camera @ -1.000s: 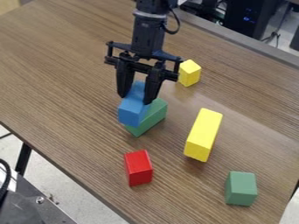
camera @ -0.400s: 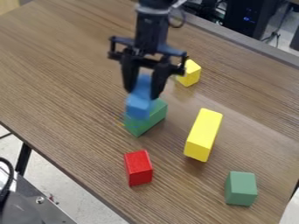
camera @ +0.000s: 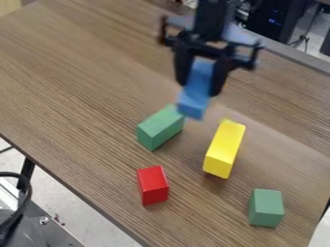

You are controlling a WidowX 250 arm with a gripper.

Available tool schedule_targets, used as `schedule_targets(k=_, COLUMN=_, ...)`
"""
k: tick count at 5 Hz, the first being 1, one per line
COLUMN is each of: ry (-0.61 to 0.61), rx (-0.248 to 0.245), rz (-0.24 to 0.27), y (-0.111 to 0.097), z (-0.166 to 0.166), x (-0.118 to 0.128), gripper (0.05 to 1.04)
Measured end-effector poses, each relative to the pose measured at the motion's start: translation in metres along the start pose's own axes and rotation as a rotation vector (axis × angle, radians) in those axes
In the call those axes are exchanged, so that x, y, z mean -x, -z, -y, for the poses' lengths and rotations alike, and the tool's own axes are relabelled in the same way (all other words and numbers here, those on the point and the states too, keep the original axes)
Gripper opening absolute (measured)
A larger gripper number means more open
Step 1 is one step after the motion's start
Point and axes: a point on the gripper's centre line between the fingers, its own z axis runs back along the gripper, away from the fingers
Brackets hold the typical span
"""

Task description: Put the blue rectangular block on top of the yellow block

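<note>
Claw [camera: 199, 89] pinching the blue rectangular block [camera: 194, 100], and now it wants lining up lengthwise over the long yellow block [camera: 224, 147], lowered level, released gently

Pale floor [camera: 69, 211] beyond the table [camera: 77, 72], perhaps concrete.
</note>
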Motion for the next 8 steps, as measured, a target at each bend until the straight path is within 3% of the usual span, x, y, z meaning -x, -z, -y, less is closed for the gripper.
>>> schedule_targets(k=2, ry=0.055, rx=-0.012, rz=-0.042, y=-0.009, z=0.030, x=0.003, gripper=0.507)
schedule_targets(k=4, ry=0.024, rx=0.060, rz=-0.173, y=-0.002, z=0.047, x=0.013, gripper=0.507)
schedule_targets(k=5, ry=-0.043, rx=0.089, rz=-0.285, y=0.008, z=0.049, x=0.022, gripper=0.507)
schedule_targets(k=8, ry=-0.139, rx=0.083, rz=-0.358, y=0.020, z=0.032, x=0.022, gripper=0.507)
